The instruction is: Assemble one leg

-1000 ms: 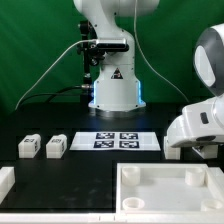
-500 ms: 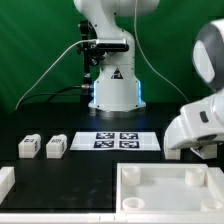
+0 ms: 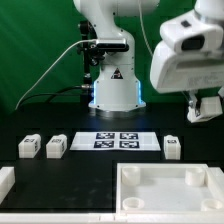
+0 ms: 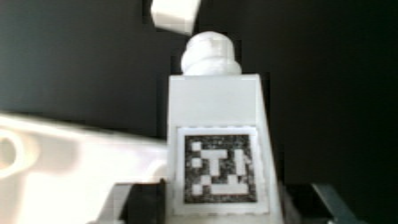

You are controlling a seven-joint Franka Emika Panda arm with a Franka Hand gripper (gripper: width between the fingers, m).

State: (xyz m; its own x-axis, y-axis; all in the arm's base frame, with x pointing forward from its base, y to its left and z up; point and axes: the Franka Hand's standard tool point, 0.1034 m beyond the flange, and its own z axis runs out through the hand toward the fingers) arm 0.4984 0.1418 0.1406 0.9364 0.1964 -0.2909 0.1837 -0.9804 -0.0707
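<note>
— Where's the leg (image 4: 221, 150)?

— Up in the air, well clear of the table (image 3: 90, 165), over at the exterior view's right. The gripper (image 3: 206, 106) has it. In the wrist view, dark fingers (image 4: 135, 200) stand one at each side of it, close against it as far as I can make out, so it's pinching the leg, not spread.

— Which way does it face?

— Its tag (image 4: 221, 165) looks straight at the wrist camera. A rounded peg (image 4: 210, 50) sticks out of the end farthest from the fingers.

— And the others?

— A second leg (image 3: 172, 147) stands on the table below the gripper, just beside the end of the marker board (image 3: 115, 140) at the exterior view's right. Two more legs (image 3: 28, 147) (image 3: 55, 148) sit side by side near the board's other end, apart from it.

— The big white part?

— The tray (image 3: 170, 190) lies at the front of the table, nearer the camera than the board, open side up. Nothing is in it. In the wrist view a blurred white shape beside the leg may be part of it, but I can't tell.

— Anything else?

— The arm's base (image 3: 112, 88) stands behind the board
</note>
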